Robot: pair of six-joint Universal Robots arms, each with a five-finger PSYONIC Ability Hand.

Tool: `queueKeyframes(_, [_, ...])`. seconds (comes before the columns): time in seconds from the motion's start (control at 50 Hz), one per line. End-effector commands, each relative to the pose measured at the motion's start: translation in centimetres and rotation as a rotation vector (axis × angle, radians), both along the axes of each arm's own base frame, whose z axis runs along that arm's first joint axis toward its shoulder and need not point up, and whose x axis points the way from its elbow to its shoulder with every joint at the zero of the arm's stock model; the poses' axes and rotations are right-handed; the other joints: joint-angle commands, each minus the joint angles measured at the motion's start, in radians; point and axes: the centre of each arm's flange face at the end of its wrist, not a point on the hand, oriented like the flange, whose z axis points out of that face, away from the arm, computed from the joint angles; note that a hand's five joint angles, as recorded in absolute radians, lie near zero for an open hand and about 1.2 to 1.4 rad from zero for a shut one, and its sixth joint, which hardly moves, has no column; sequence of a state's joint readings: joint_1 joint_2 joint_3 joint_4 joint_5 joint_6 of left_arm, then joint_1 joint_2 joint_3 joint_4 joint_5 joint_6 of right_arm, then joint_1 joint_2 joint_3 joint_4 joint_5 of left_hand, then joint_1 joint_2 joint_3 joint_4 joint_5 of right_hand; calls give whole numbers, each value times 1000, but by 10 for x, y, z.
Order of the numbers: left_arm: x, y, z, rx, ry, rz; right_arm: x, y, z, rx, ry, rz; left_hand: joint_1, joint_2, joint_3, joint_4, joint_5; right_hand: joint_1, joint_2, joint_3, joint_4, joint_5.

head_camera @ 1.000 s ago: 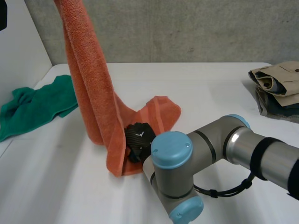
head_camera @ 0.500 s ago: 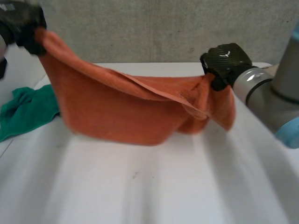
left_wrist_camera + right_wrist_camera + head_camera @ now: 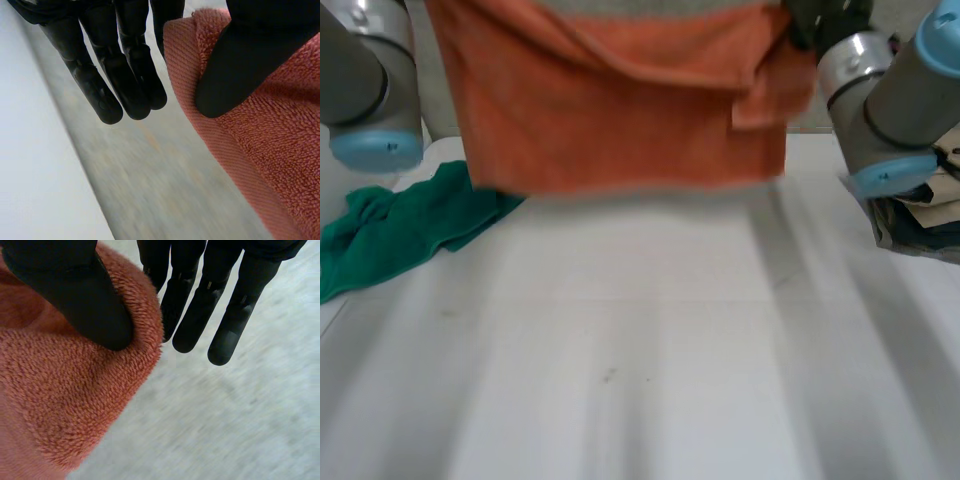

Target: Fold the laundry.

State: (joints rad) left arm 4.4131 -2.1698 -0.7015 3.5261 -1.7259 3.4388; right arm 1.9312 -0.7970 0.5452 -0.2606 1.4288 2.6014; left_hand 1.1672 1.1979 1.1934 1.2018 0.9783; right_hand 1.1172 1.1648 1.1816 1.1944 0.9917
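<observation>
Above the far edge of the worktop, the orange towel is held spread, one top corner pinched between thumb and fingers of the left hand, the other likewise by the right hand. Both corners should be held level and taut when it is lowered flat.

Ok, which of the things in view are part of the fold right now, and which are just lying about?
In the job: orange towel, hanging spread between the left hand and right hand, each pinching its top edge.

Lying about: green cloth, crumpled on the white table at the left; pile of folded clothes at the right.
</observation>
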Motion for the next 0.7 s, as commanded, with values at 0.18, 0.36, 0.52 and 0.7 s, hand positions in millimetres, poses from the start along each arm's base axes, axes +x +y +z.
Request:
queueKeyframes(0.18, [14, -1, -131, 382, -70, 2, -20, 0, -80, 316, 285, 109, 229, 198, 203, 194, 243, 279, 231, 215, 202, 230])
queueKeyframes(0.36, [7, 20, -225, 530, -241, -33, -26, 8, -204, 455, 613, 78, 229, 198, 203, 194, 243, -569, -617, -633, -646, -618])
queueKeyframes(0.52, [23, 18, -202, 483, -228, 6, -43, 5, -183, 555, 314, -65, 229, 198, 203, 194, 243, -943, -990, -1007, -1020, -992])
queueKeyframes(0.7, [34, 22, -191, 502, -184, 11, -72, 32, -148, 702, 49, -68, 229, 198, 203, 194, 243, -849, -897, -913, -926, -898])
